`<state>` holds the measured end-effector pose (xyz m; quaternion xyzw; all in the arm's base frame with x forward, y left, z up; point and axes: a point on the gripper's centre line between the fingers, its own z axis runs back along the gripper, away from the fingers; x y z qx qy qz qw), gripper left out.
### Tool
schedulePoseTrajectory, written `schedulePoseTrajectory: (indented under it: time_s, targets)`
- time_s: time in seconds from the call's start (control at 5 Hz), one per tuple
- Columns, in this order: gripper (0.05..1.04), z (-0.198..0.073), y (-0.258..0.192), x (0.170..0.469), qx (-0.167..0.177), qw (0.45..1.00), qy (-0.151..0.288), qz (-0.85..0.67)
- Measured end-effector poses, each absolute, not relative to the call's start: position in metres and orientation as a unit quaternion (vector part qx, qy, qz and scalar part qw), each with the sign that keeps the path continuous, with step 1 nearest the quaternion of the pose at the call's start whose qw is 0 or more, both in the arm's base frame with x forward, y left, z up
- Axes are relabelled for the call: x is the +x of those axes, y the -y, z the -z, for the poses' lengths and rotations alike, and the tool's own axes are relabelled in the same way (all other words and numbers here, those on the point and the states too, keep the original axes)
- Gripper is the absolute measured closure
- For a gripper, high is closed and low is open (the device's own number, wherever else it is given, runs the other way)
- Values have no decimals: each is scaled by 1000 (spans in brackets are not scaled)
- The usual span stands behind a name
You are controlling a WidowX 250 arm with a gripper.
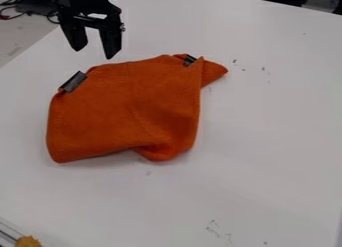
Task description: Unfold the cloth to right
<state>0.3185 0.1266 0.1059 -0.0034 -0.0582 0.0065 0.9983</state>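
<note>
My gripper [95,50] hangs at the upper left of the view, open, its two fingers spread and pointing down with nothing between them. Just below and to the right of it, the orange cloth [127,108] lies on the white table, partly folded. The gripper appears apart from the cloth. One dark grey clip or tag [73,82] sits at the cloth's upper left corner. Another dark tag [190,60] is at its upper right, beside a small flap [212,72] that points right. The lower edge bulges near the middle.
The white table [267,141] extends to the right of and below the cloth, with small dark marks on it. Cables [27,10] lie at the top left. A yellowish object [27,241] stands at the bottom left corner, and dark items are past the table's top right edge.
</note>
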Motion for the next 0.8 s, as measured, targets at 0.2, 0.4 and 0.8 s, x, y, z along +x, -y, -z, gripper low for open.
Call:
schedulePoseTrajectory:
  time_s: [0.2,0.4,0.8]
  targets:
    - [85,-92,-125,316,-13,999,39,-8]
    - [85,-85,-101,316,-26,999,25,7]
    - [85,-70,-27,293,-28,999,18,14]
